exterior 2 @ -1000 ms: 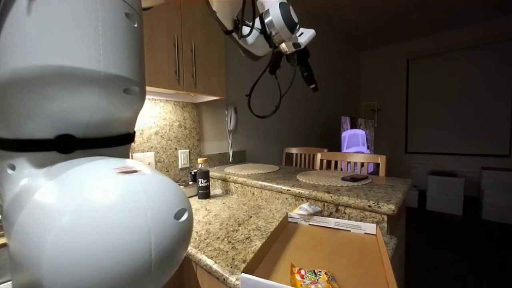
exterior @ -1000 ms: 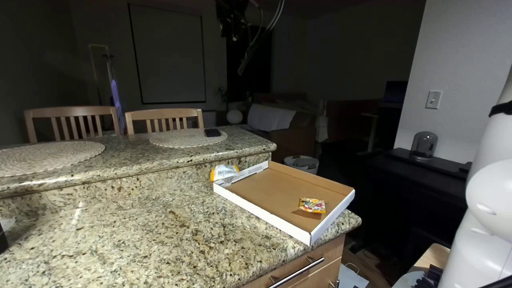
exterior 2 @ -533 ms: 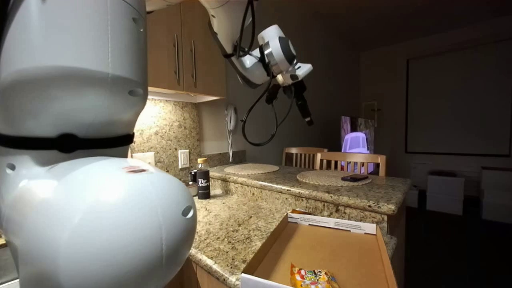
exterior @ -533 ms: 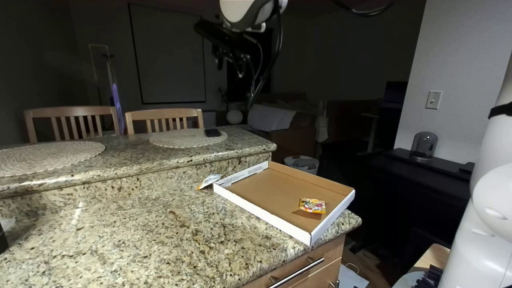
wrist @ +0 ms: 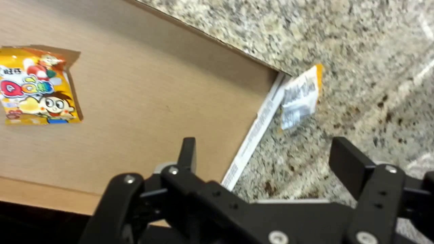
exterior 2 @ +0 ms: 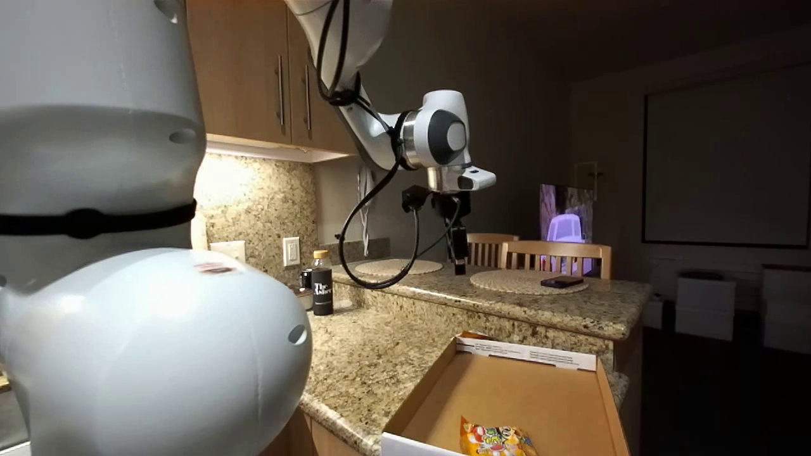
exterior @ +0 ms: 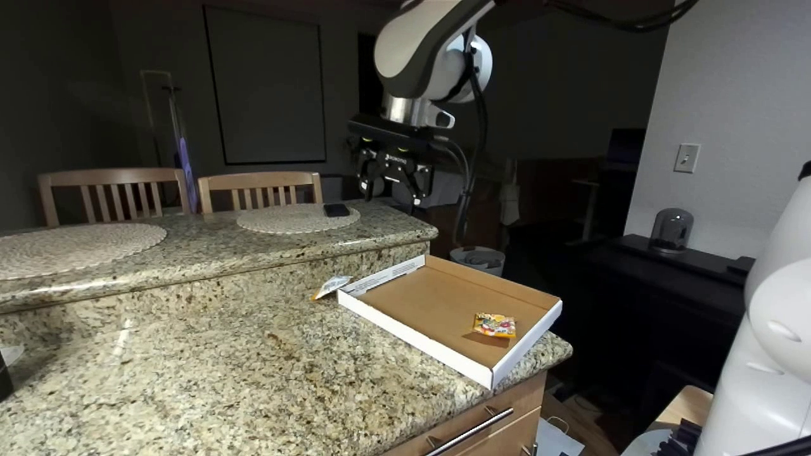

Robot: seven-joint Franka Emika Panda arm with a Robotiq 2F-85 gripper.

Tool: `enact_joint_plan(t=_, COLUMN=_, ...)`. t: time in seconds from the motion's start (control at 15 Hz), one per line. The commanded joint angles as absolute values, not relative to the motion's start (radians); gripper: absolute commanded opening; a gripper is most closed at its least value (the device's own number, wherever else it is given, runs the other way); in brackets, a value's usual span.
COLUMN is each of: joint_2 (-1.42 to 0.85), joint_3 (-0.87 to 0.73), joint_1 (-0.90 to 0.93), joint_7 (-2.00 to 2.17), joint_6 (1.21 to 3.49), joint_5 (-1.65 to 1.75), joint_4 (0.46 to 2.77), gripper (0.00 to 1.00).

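Note:
My gripper (wrist: 266, 149) points down, open, with nothing between its fingers. In an exterior view the gripper (exterior: 391, 196) hangs above the far side of the counter, well over the box. A shallow white-edged cardboard box (exterior: 412, 297) lies on the counter corner, open side up. Inside it rests a yellow-orange candy bag (wrist: 37, 86) with a cartoon face. A second packet (wrist: 300, 96), pale back showing and orange at its end, lies outside by the box's corner. In an exterior view this packet (exterior 2: 474, 335) is mostly hidden behind the box wall.
A raised granite ledge (exterior: 393, 231) runs behind the box, bearing woven mats (exterior: 279, 218) and a phone (exterior: 336, 209). A dark bottle (exterior 2: 322, 285) stands farther along the lower counter. Chairs (exterior 2: 557, 253) stand beyond the ledge; wall cabinets (exterior 2: 260, 76) hang above.
The pale packet has dropped from above the box's corner to the counter beside it. My gripper has come down and turned from slanted to pointing straight down. The bag in the box stays put.

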State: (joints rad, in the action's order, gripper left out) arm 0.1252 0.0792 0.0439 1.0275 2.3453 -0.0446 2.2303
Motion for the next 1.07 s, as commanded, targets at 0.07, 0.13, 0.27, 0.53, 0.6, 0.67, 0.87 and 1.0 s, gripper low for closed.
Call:
enact_joint_plan(t=0.07, joint_2=0.129, joint_3=0.05, joint_1=0.047, joint_7=0.741, joint_6=2.3, joint_5=-0.18, joint_4=2.322, gripper=1.0)
enact_joint_plan(t=0.13, joint_2=0.103, joint_3=0.053, joint_1=0.045, joint_7=0.716, joint_6=2.311, joint_5=-0.177, joint_4=2.321, gripper=1.0)
enact_joint_plan(t=0.27, joint_2=0.034, joint_3=0.066, joint_1=0.044, joint_7=0.717, joint_6=2.371, joint_5=-0.138, joint_4=2.296, gripper=1.0)
enact_joint_plan(t=0.53, joint_2=0.019, joint_3=0.066, joint_1=0.049, joint_7=0.742, joint_6=2.371, joint_5=-0.142, joint_4=2.291, gripper=1.0)
enact_joint_plan(t=0.6, joint_2=0.014, joint_3=0.065, joint_1=0.049, joint_7=0.742, joint_6=2.371, joint_5=-0.142, joint_4=2.289, gripper=1.0)
enact_joint_plan(t=0.67, joint_2=0.015, joint_3=0.064, joint_1=0.049, joint_7=0.742, joint_6=2.371, joint_5=-0.142, joint_4=2.289, gripper=1.0)
enact_joint_plan(t=0.87, joint_2=-0.007, joint_3=0.065, joint_1=0.05, joint_7=0.74, joint_6=2.373, joint_5=-0.148, joint_4=2.271, gripper=1.0)
enact_joint_plan(t=1.0, joint_2=-0.051, joint_3=0.068, joint_1=0.054, joint_7=0.728, joint_6=2.401, joint_5=-0.189, joint_4=2.242, gripper=1.0)
